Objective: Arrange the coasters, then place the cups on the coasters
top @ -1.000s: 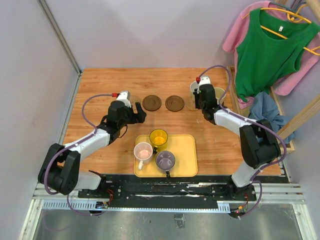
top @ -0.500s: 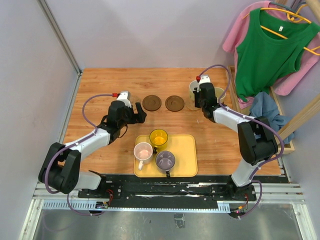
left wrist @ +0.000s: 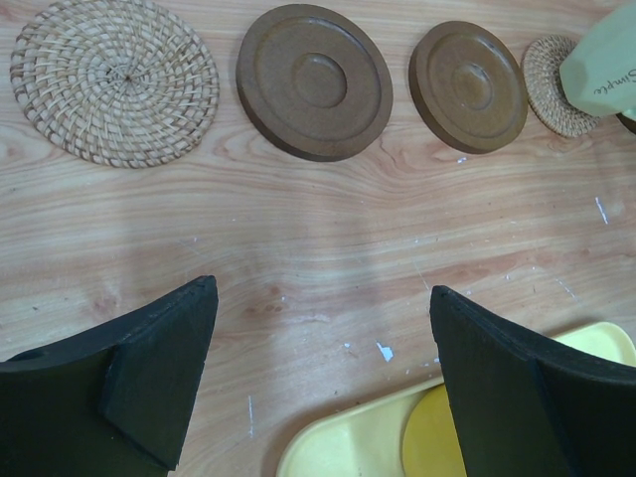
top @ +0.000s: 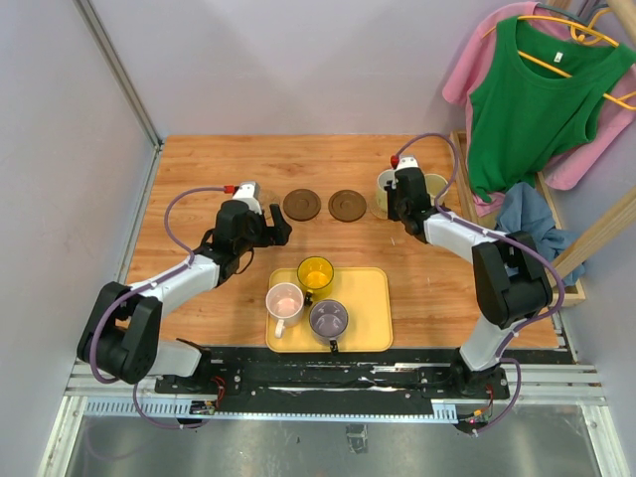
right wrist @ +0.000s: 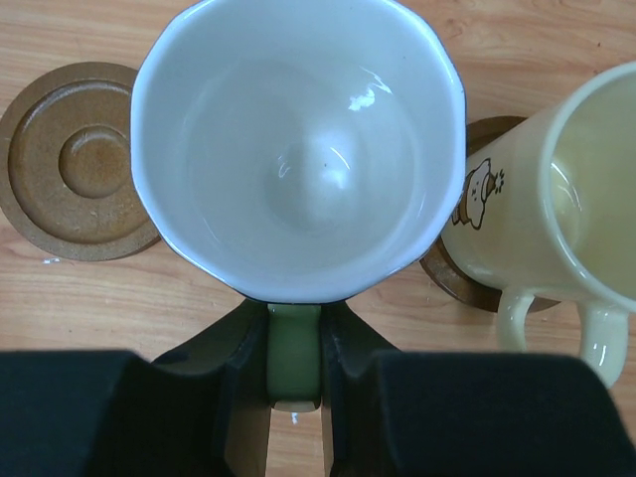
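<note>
Toward desk [top: 199,169] one o'clock, right claw [right wrist: 295,393] pinches pale green-white mug [right wrist: 298,149] by handle, over woven coaster [left wrist: 549,89]; cream mug [right wrist: 586,199] at its three o'clock. Left claw [left wrist: 323,378] spread. Cup-placing step; next likely: settle centred, release.

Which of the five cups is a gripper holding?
The pale green-white cup: the right gripper clamps its handle. The cream cup stands free beside it; the other three sit on the yellow tray.

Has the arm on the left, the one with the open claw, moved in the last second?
No. In the top view the left gripper sits in the same spot as before, just left of and nearer than the closest dark brown coaster, with its jaws still open.
</note>
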`<action>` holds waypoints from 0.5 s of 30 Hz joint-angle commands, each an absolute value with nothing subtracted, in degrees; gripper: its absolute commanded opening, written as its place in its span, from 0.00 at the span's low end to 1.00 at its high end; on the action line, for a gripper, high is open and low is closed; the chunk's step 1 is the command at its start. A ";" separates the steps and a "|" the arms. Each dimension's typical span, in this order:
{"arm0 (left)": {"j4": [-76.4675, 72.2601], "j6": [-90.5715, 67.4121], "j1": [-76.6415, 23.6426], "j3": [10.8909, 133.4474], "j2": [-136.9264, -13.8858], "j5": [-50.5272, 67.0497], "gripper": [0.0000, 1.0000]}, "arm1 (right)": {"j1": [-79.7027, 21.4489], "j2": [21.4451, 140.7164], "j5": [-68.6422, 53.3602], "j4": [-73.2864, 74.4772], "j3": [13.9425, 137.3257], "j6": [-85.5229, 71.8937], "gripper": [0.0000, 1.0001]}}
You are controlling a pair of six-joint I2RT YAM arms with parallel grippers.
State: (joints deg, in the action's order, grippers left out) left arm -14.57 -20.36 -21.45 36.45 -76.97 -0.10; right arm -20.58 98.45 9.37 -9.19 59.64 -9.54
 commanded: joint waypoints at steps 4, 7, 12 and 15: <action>-16.00 -19.97 -21.01 38.25 -77.60 0.45 0.92 | -20.32 97.45 8.88 -11.56 63.87 -11.17 0.01; -16.06 -19.91 -21.03 38.24 -77.69 0.44 0.92 | -20.35 97.97 8.23 -11.84 63.97 -11.17 0.01; -15.97 -19.95 -21.04 38.26 -77.70 0.40 0.92 | -20.35 98.50 7.87 -11.61 64.55 -11.21 0.01; -15.99 -19.93 -21.01 38.25 -77.68 0.50 0.92 | -20.30 98.70 7.49 -11.16 65.03 -11.36 0.01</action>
State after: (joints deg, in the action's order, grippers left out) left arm -14.55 -20.36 -21.45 36.45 -77.34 0.01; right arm -20.58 98.83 7.90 -7.66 61.52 -10.55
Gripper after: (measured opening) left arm 0.918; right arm 0.206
